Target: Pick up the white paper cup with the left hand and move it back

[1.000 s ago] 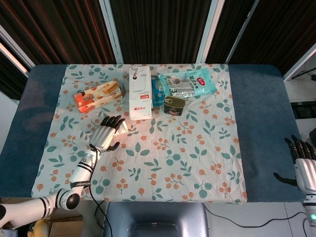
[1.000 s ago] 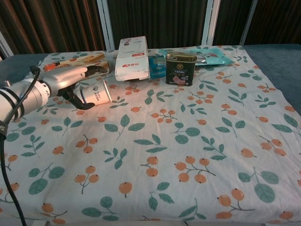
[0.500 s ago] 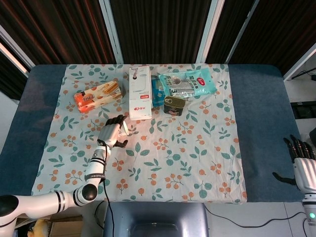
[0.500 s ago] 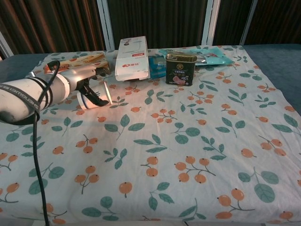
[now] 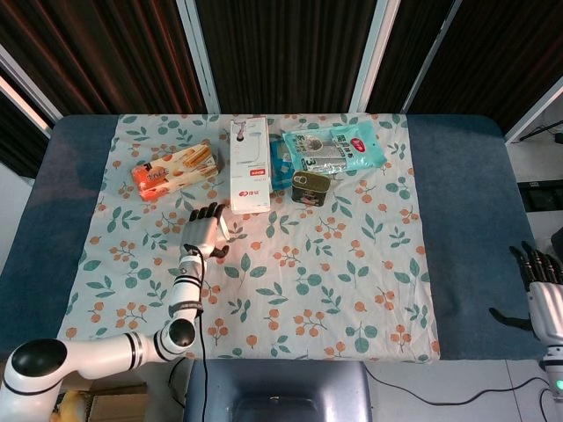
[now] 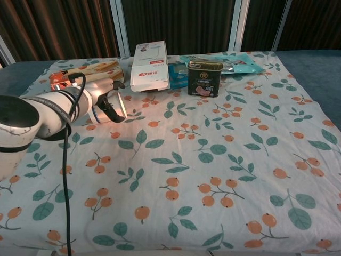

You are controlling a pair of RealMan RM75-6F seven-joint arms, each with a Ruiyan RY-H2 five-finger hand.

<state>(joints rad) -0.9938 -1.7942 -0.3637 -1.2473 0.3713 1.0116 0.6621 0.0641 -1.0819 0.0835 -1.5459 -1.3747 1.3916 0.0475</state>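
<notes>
The white paper cup [image 6: 115, 108] lies tilted on its side on the floral cloth at the left, its mouth facing right. My left hand [image 6: 101, 100] wraps it, with fingers over the top and the thumb under its front. From above, only the cup's rim [image 5: 223, 229] shows beside my left hand [image 5: 202, 230], just in front of the white box. Whether the cup is off the cloth I cannot tell. My right hand [image 5: 542, 283] hangs off the table's near right corner, fingers apart and holding nothing.
Along the back stand a biscuit packet [image 5: 174, 169], a white carton [image 5: 249, 165], a blue packet [image 5: 280, 163], a green tin [image 5: 310, 187] and a teal pouch [image 5: 334, 148]. The carton [image 6: 149, 66] lies just behind the cup. Blue table [image 5: 462, 202] flanks the cloth.
My left arm has swung in, so the forearm now points straight at the cup. The fingers are still round the cup. The right hand has barely moved.
</notes>
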